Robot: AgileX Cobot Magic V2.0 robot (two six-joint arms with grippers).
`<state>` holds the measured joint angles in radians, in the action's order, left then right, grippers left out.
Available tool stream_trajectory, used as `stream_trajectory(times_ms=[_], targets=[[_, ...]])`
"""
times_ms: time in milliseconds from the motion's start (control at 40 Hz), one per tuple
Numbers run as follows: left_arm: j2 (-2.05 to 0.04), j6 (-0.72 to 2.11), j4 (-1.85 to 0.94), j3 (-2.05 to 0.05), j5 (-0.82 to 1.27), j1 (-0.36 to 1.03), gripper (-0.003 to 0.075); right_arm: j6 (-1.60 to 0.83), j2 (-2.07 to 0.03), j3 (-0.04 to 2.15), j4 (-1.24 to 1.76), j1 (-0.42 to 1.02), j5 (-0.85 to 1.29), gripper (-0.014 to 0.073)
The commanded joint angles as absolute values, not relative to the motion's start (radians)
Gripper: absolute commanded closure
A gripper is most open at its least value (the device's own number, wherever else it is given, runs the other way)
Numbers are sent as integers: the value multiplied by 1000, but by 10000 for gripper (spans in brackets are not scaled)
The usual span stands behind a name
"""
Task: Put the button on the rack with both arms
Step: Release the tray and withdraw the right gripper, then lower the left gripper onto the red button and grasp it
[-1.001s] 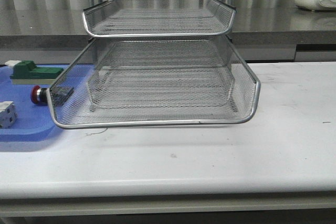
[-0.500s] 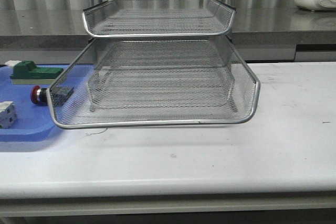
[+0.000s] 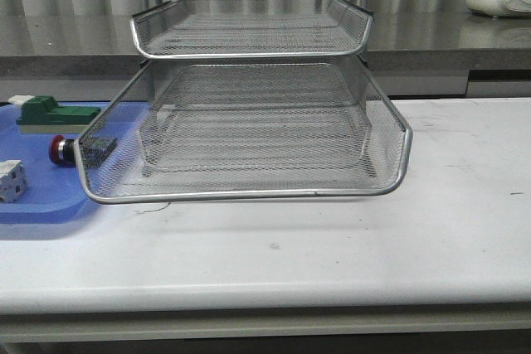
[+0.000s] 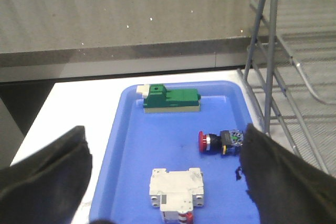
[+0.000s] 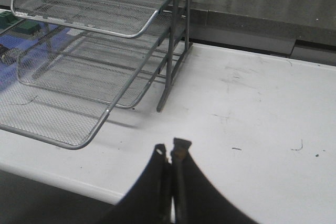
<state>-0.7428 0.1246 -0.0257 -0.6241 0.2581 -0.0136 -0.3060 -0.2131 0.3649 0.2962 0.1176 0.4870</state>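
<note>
The button [image 4: 219, 140] lies on its side on the blue tray [image 4: 131, 145] at the left end of the white table [image 3: 332, 246], its red head pointing left and its black body toward the rack [image 3: 249, 122]. In the front view the button [image 3: 60, 149] sits just beside the rack's lowest tier, its body half hidden behind the mesh corner.

The left gripper [image 4: 163, 182] hangs above the near part of the tray with its two dark fingers [image 4: 47, 177] spread wide; the button lies between them but closer to the right one, and nothing is held. The right gripper [image 5: 169, 157] hovers over the bare table to the right of the rack, well apart from the button, its fingertips pressed together on nothing.

Counted: one button, one rack with three mesh tiers, one tray. On the tray with the button are one green-and-beige block [image 4: 171, 99] at the far side and one white block [image 4: 176, 187] at the near side, three pieces in all.
</note>
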Motion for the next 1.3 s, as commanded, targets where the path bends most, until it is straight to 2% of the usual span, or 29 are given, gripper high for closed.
stream_trajectory(times_ms=[0, 175, 550, 651, 851, 976, 1276], targets=[[-872, 214, -31, -754, 266, -4, 175, -304, -223, 389, 308, 121, 406, 654], [-1114, 383, -31, -934, 410, 30, 175, -304, -223, 389, 308, 121, 406, 654], [-1596, 683, -147, -1414, 862, 34, 171, -304, -223, 389, 308, 121, 406, 654], [-1705, 718, -181, -1533, 909, 34, 158, -304, -223, 389, 308, 121, 406, 654], [-1882, 745, -191, -1705, 987, 36, 52, -304, -223, 389, 308, 121, 406, 654], [-1978, 756, -191, -1789, 1066, 36, 45, -304, -223, 389, 308, 121, 406, 654], [-2128, 766, -192, -1906, 1097, 43, 45, -304, -223, 389, 308, 121, 406, 654]])
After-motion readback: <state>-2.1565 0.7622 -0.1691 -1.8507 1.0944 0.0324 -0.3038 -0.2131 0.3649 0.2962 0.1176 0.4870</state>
